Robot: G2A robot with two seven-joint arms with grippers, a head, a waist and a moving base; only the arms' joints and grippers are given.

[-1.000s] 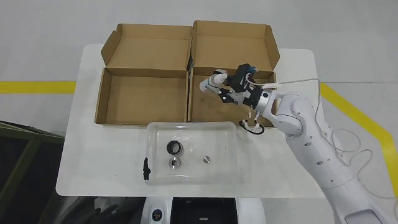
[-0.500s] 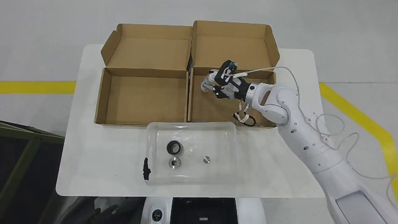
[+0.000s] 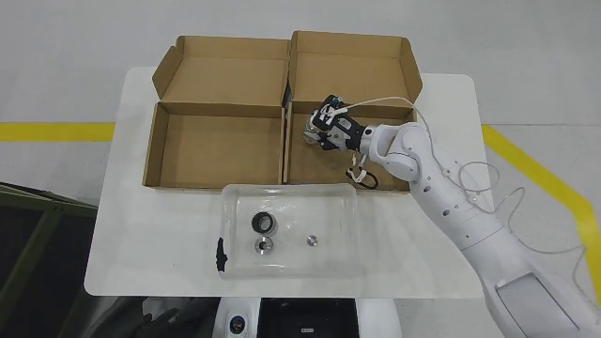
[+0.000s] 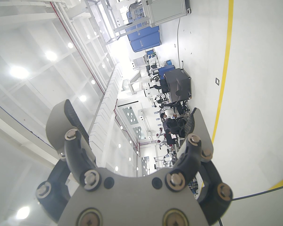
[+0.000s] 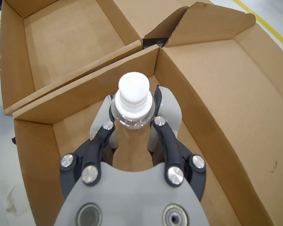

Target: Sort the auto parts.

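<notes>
The held part [image 5: 134,88], a small bottle with a white cap, hangs over the floor of the right cardboard box [image 5: 226,83], close to the wall facing the left box [image 3: 214,150]. The right gripper [image 5: 134,109] has its jaws clamped on the bottle. A clear tray [image 3: 346,197] holding small parts lies just beside that right box. The left gripper [image 4: 132,111] has its jaws spread wide.

On your bench [image 3: 122,235], the left box [image 3: 214,150] and the right box [image 3: 310,164] stand side by side at the back. Before them lies the tray [image 3: 291,189]. In the tray's left half, the rear part [image 3: 265,222] sits just behind the front part [image 3: 265,245], and the third part [image 3: 311,239] lies to their right. The right gripper [image 3: 319,130] grips the held part [image 3: 310,131] over the right box, near the left box.
</notes>
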